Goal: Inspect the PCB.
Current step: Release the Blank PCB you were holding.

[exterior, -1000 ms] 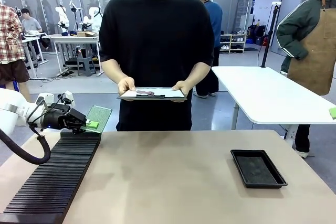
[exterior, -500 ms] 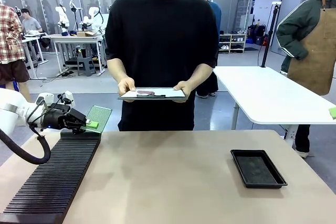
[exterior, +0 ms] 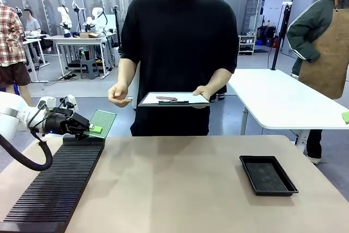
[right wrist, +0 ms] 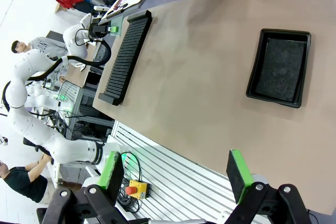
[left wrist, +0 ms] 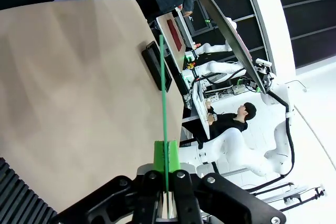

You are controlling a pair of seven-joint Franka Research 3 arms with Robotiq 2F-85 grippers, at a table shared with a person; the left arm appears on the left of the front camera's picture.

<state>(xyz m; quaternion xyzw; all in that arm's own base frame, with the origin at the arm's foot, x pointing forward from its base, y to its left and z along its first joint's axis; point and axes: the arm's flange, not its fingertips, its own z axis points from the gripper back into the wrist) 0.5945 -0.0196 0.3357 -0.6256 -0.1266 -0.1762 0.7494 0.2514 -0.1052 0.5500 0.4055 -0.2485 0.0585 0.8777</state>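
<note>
Left claw (exterior: 92, 129) clenched on PCB (exterior: 103, 119) by one edge. Board held in air, left-middle of front frame, above far end of black slotted rack (exterior: 52, 189). Long axis juts past my fingertips toward upper right, face tilted to camera. In left wrist view it sits edge-on, a thin green line running up from between pads. Right claw (right wrist: 175, 177) released, pads wide apart. Black tray (exterior: 268, 174) on surface (exterior: 174, 178) at lower right, bare dark floor showing.

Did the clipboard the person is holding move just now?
Yes. The clipboard has shifted toward the robot's right, nearer the side where the black tray sits.
</note>
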